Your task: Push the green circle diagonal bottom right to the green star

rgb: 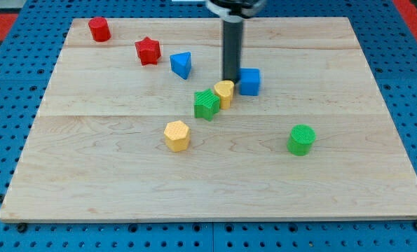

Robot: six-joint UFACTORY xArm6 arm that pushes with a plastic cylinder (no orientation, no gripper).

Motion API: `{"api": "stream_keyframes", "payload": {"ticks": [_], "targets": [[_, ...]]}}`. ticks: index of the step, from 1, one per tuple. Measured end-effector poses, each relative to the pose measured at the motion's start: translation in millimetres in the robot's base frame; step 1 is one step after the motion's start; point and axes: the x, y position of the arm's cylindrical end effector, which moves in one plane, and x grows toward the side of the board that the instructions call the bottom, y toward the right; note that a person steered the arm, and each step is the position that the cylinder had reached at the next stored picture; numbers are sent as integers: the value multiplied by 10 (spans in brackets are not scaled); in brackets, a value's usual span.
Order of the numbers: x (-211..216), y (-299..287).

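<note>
There is just one view. The arm has no claw to open or shut, only a straight dark rod (232, 42) coming down from the view's top. It holds nothing. My tip (231, 80) sits on the counter (89, 175), between the small yellow block (224, 92) and the blue cube (249, 81), very close to both; I cannot tell if it touches them.

The green star (207, 104) has ridged sides and touches the small yellow block. The green circle (301, 139) is a short round block with ridges, well apart, toward the view's bottom right of the star.

A yellow hexagon (176, 135) sits below the star. A blue triangle (181, 64), a red star (147, 51) and a red round block (99, 29) sit toward the view's top left. The counter is pale wood boards with light grain.
</note>
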Motion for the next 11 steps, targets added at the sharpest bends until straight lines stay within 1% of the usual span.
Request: {"api": "stream_keyframes", "payload": {"ticks": [1, 2, 3, 4, 5, 6, 7, 8, 9, 10, 11], "targets": [[-436, 112], [-73, 538], [275, 101], [461, 527], [925, 1391], [1658, 1646], [1808, 789], [1650, 801], [1518, 1332], [1189, 563], [814, 59]]}}
